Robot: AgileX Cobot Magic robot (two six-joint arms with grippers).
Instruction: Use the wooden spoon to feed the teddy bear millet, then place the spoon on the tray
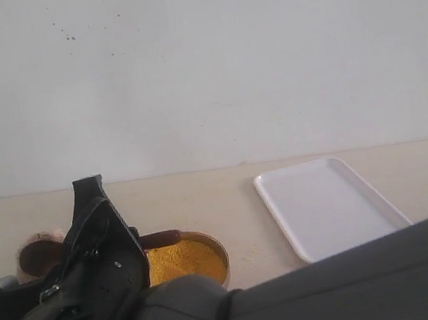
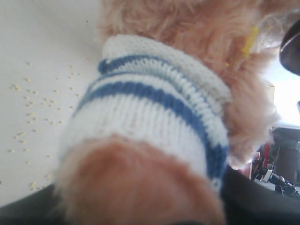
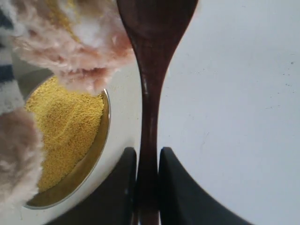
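My right gripper point(image 3: 146, 152) is shut on the thin handle of the dark wooden spoon point(image 3: 150, 70). The spoon's oval bowl reaches out beside the teddy bear's fuzzy face point(image 3: 79, 51). No grains show on the part of the spoon bowl in view. Below the bear sits the steel bowl point(image 3: 101, 140) heaped with yellow millet point(image 3: 65, 126). In the exterior view the right gripper point(image 1: 93, 259) has reached across to the left, and the spoon point(image 1: 34, 259) sticks out past it. The bear's striped shirt point(image 2: 154, 108) fills the left wrist view, between the dark left jaws. The white tray point(image 1: 326, 204) lies bare at the right.
Loose millet grains point(image 2: 28, 101) are scattered on the beige table beside the bear. The millet bowl point(image 1: 186, 260) stands between the bear and the tray. The right arm's dark links point(image 1: 356, 283) cross the bottom of the exterior view. A white wall stands behind the table.
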